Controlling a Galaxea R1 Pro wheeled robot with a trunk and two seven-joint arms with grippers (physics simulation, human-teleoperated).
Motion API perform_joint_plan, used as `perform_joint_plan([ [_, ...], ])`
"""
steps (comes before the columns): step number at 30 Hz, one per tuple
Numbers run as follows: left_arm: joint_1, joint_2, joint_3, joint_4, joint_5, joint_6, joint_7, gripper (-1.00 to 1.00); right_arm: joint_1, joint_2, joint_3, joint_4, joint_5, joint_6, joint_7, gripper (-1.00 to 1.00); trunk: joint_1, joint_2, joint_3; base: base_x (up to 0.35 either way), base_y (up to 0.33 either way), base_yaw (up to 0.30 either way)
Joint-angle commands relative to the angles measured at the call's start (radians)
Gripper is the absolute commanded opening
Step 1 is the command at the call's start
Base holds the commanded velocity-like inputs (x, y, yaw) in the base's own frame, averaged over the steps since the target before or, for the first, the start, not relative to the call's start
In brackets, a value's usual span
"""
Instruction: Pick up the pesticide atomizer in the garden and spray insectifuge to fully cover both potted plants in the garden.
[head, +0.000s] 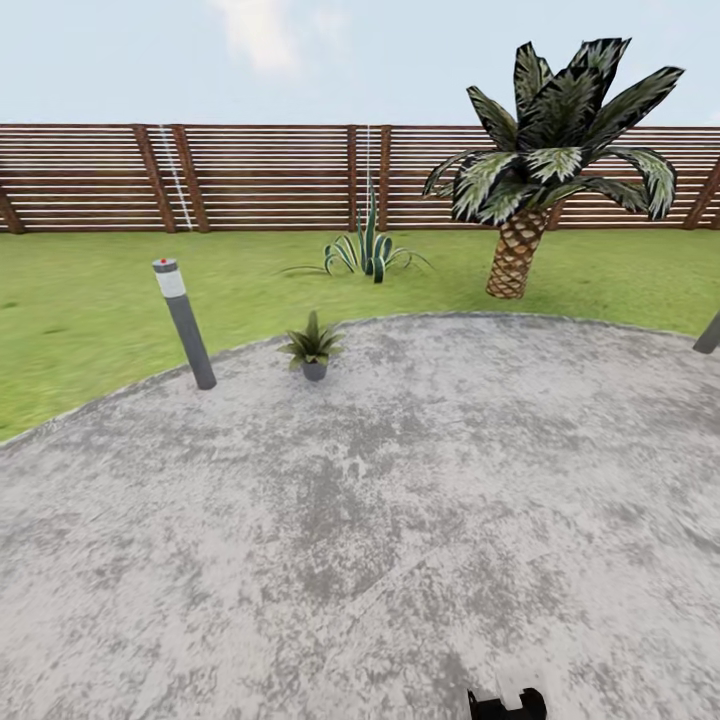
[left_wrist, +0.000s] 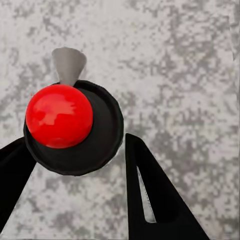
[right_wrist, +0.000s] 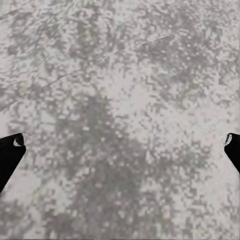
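One potted plant (head: 313, 348) is seen at the far edge of the grey patio (head: 400, 500), beside a bollard light (head: 184, 322), lawn and fence (head: 260, 178) behind. The atomizer (left_wrist: 67, 125), red ball on a black body, is gripped between the left tool's (left_wrist: 75, 165) fingers. The right tool (right_wrist: 120, 150) is spread wide over paving.

1 potted plant (head: 313, 349) is standing upright at the patio's (head: 400, 500) edge, left of frame centre; the red-capped black atomizer (left_wrist: 70, 127) is sitting between the left jaws.
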Motion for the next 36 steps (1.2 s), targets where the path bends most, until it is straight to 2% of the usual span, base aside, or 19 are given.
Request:
perform_joint_plan([
  [1, 0.0, 0.0, 0.005, 0.001, -0.011, -0.004, 0.004, -1.0, -0.001, 0.0, -0.001, 0.001, 0.011, -0.002, -0.007, 1.0, 0.0, 0.0, -0.001, 0.339, 0.0, 0.0],
  [36, -0.001, 0.0, 0.005, 0.0, -0.01, -0.003, 0.004, -1.0, -0.001, 0.0, -0.001, 0.001, 0.012, -0.003, -0.007, 1.0, 0.0, 0.0, -0.001, 0.338, 0.006, 0.0],
])
